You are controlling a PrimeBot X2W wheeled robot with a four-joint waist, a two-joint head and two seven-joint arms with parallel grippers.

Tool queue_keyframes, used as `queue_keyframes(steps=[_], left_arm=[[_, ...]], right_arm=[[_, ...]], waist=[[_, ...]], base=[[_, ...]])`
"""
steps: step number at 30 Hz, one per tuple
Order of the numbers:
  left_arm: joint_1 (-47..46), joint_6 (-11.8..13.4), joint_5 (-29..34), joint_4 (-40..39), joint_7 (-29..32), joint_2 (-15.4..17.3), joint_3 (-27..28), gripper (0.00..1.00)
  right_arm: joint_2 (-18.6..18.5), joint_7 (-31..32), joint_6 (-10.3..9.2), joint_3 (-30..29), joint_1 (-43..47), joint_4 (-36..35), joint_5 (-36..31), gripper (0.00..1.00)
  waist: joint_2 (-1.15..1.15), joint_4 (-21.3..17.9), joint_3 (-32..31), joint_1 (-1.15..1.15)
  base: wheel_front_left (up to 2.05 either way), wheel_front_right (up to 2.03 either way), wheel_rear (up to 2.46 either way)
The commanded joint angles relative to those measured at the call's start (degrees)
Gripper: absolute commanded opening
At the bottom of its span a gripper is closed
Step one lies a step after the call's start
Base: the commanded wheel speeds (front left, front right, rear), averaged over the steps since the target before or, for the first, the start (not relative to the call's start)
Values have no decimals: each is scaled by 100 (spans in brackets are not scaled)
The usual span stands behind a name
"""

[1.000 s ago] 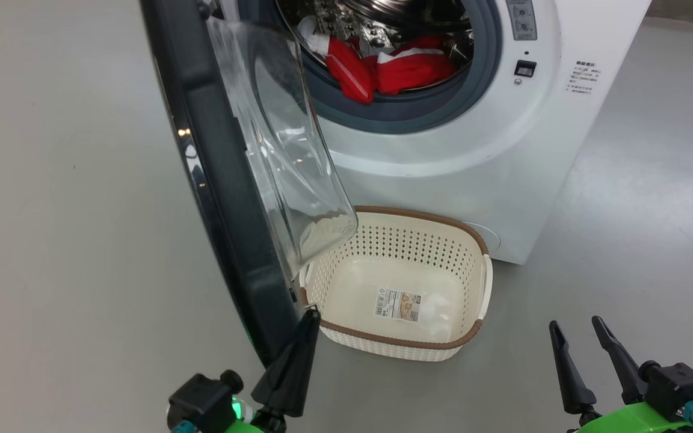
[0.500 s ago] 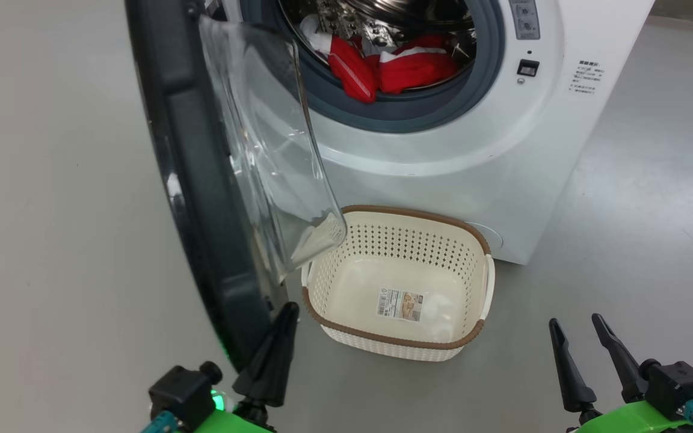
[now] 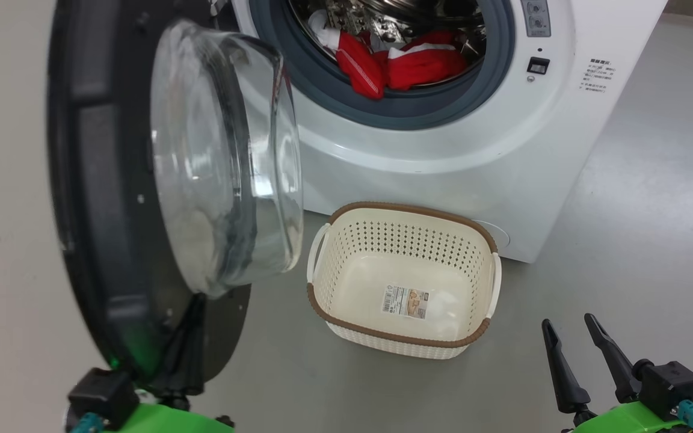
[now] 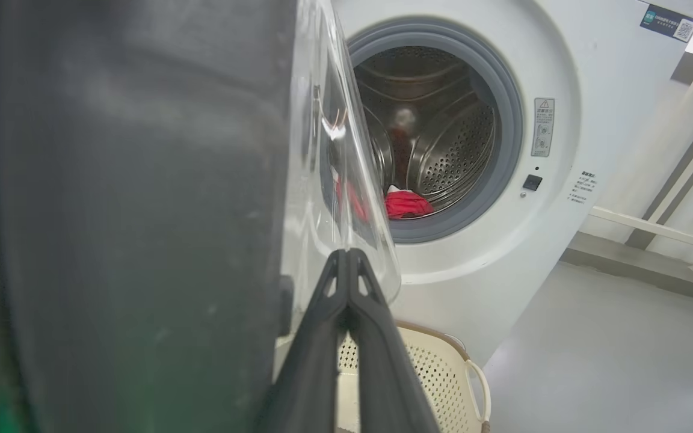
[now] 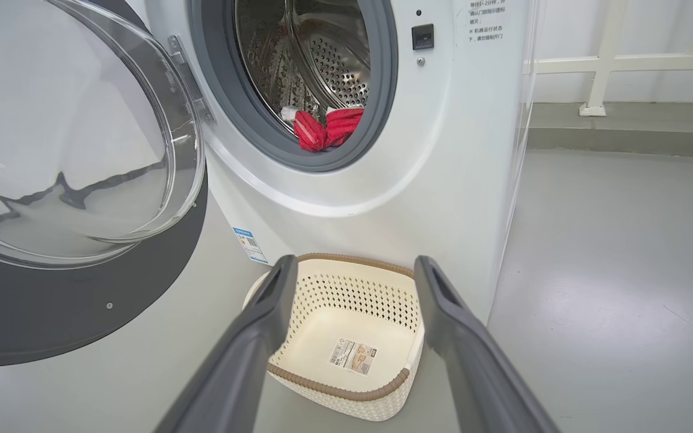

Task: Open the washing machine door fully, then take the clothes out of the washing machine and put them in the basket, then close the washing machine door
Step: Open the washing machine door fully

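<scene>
The washing machine (image 3: 443, 150) stands with its drum open and the red and white clothes (image 3: 406, 63) lying at the drum's front lip. The washing machine door (image 3: 88, 210) hangs swung out to the left, its glass bowl (image 3: 220, 162) facing the basket. My left gripper (image 3: 196, 304) is shut with nothing between its fingers, and its tip lies against the door's inner side just under the glass bowl (image 4: 334, 180). The empty basket (image 3: 400, 207) sits on the floor before the washer. My right gripper (image 3: 568, 322) hovers open at the lower right, short of the basket (image 5: 334, 391).
Grey floor (image 3: 641, 240) spreads to the right of the washer and around the basket. In the right wrist view a white railing (image 5: 599, 66) and a raised kerb run behind the machine. The open door takes up the space at the left.
The door has swung further open to the left, now showing its inner face and glass bowl. My left gripper has moved left with it. The right gripper has stayed in place.
</scene>
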Motion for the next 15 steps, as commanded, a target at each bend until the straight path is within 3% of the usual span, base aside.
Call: queue_keyframes(steps=[1, 15], left_arm=[[-93, -18, 122, -66, -34, 88, 488, 0], [-274, -68, 606, 79, -34, 88, 1726, 0]], right_arm=[[-90, -53, 37, 137, -179, -160, -28, 100], [-129, -54, 37, 150, -227, -206, -80, 100]], waist=[[0, -6, 25, 0], [0, -88, 196, 0]], base=[[0, 0, 0], [0, 0, 0]])
